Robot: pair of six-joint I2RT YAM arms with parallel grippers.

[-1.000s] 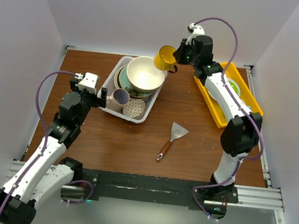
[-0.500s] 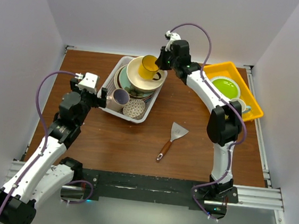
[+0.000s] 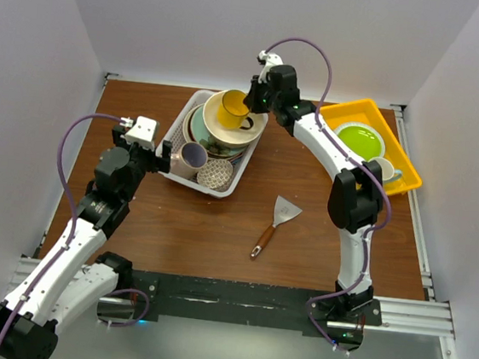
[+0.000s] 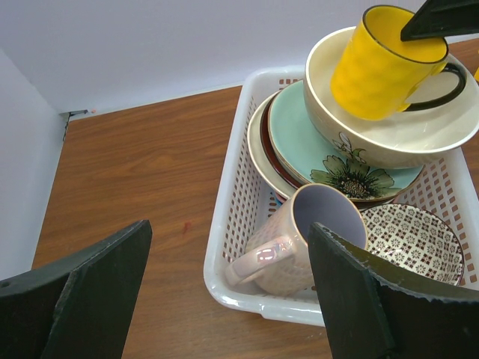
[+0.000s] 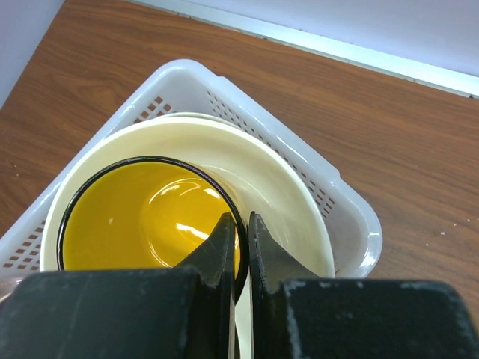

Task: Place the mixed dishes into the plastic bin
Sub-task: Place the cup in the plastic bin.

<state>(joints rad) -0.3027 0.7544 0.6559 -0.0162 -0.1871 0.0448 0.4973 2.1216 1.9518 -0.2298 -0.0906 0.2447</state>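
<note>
Looking down from above, we see the right hand (image 3: 247,106) reached over the plastic bin (image 3: 177,128), which sits on the table (image 3: 136,100) at its far middle. Its two fingers (image 5: 263,258) are closed almost together, pinching the rim of the yellow mug (image 3: 232,108) with one finger inside the cup and one outside. The mug is tilted, its handle toward the right arm and its base down inside the large cream bowl (image 4: 419,138); we cannot tell whether it touches the bowl's floor.

That bowl lies on top of a leaning stack of plates in the bin's far part: a pale green plate (image 4: 299,142) with a flower print, then a red-rimmed cream plate (image 4: 257,149) behind it. In the near part, the purple-lined cream mug (image 4: 288,247) lies on its side with its mouth up toward the plates, and the small patterned bowl (image 4: 412,239) sits just beside it.

The left hand (image 3: 166,156) is at the bin's near-left wall, fingers spread wide and holding nothing.

A spatula (image 3: 271,226) lies on the table, well apart from the bin. At the right, a yellow tray (image 3: 363,107) holds a lime-green plate (image 3: 359,141).
</note>
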